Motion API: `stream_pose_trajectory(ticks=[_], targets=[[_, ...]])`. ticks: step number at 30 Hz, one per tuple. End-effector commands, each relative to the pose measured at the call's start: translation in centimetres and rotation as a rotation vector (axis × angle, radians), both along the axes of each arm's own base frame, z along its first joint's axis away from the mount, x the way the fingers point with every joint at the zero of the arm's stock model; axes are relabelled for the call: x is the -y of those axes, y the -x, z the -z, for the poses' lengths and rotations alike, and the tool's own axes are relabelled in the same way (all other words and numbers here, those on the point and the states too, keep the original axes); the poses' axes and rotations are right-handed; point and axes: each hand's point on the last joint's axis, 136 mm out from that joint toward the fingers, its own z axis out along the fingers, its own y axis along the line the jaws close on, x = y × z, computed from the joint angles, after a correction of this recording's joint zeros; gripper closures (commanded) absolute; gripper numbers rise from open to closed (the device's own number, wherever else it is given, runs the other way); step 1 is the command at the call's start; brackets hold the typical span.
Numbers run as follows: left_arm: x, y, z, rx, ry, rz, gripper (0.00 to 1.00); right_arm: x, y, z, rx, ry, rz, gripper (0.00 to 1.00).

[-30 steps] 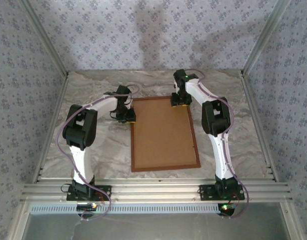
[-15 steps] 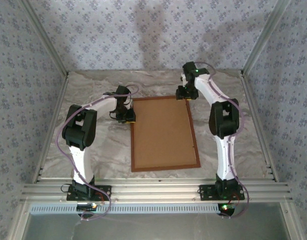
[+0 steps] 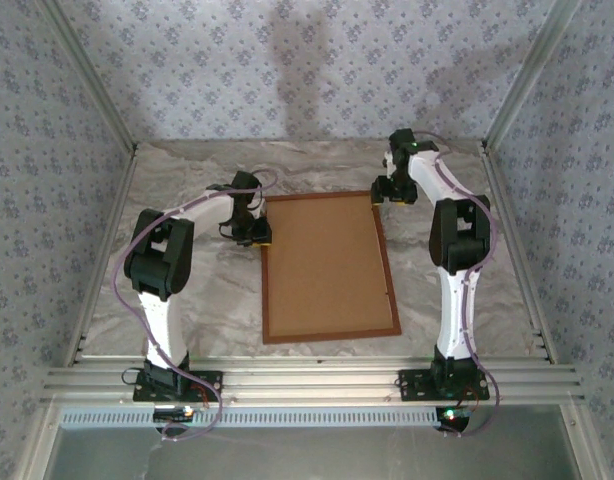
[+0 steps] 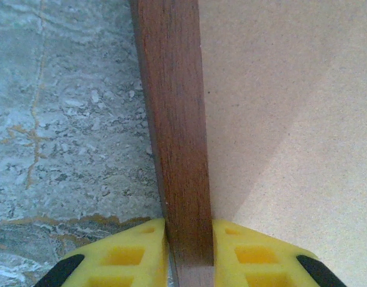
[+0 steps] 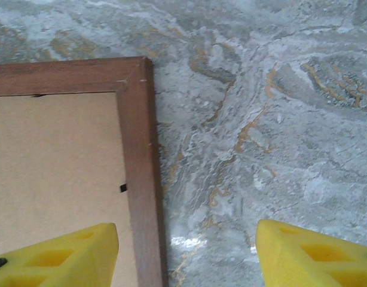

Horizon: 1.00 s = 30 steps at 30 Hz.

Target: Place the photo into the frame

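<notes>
Right, status: the frame [image 3: 327, 335] lies flat on the table [image 3: 217, 300], back side up. Its long sides run away from the arm bases, and it sits roughly mid-table between your two arms. A plain brown backing board [image 3: 325, 265] fills it rail to rail. Your left gripper [image 4: 189, 224] is on the frame's left rail, close to the far-left corner, and it's pinching that rail. In the left wrist view one yellow finger [image 4: 127, 254] sits on the table side and the other on the board side. Both press against the wood, and the rail runs straight out ahead between them. Your right gripper [image 5: 186, 230] is at the frame's far-right corner, jaws spread wide. In the right wrist view one finger hangs over the backing board just inside the rail. The other is over bare table, well outside the frame, so the right rail and a strip of table lie in the gap. Can't tell whether those fingers touch down or hover. The mitred corner joint is in plain sight ahead of them. A small black tab [image 5: 123, 188] sits at the rail's inner edge, against the board.
</notes>
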Motion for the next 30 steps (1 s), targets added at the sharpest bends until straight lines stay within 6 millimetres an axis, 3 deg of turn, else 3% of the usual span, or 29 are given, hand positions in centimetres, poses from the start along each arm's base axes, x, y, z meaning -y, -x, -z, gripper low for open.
stream_pose_trajectory(ticks=[1,16,30], targets=[[-1.4,1.4,3.7,-0.072,-0.084,0.008,0.77,0.4,0.1,2.0,-0.036,0.000,-0.014,0.38],[-1.4,1.4,3.7,-0.074,-0.084,0.006,0.77,-0.4,-0.5,4.1,-0.065,0.010,-0.028,0.40],[-1.4,1.6,3.8,-0.079,-0.083,0.007,0.77,-1.4,0.0,4.3,-0.075,0.002,-0.046,0.41]])
